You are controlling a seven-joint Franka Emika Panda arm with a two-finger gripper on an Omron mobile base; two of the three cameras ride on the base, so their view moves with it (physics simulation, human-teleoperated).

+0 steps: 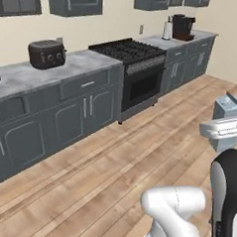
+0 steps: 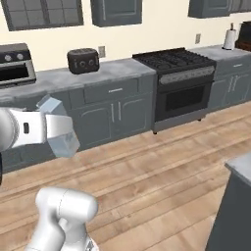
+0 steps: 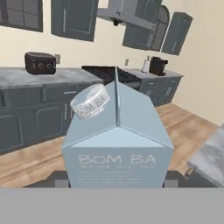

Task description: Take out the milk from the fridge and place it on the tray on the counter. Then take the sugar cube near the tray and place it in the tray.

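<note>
My gripper (image 3: 118, 180) is shut on the milk (image 3: 117, 144), a pale blue-grey gabled carton with a round silver cap, held upright in the air over the wooden floor. In the left base view the milk (image 1: 229, 110) hangs at the right edge with the white gripper (image 1: 220, 129) clamped across it. From the right base view the milk (image 2: 60, 128) sits at the left, in the gripper (image 2: 53, 129). A grey marble counter corner (image 2: 241, 169) shows at the lower right, close by. The fridge, the tray and the sugar cube are out of view.
Along the far wall runs a grey worktop over dark cabinets, with a dark toaster (image 1: 46, 54), a black stove (image 1: 129, 51), a paper towel roll (image 1: 167, 30) and a coffee machine (image 1: 183, 26). A toaster oven (image 2: 14, 63) stands at the left. Wooden floor (image 1: 113, 160) lies open between.
</note>
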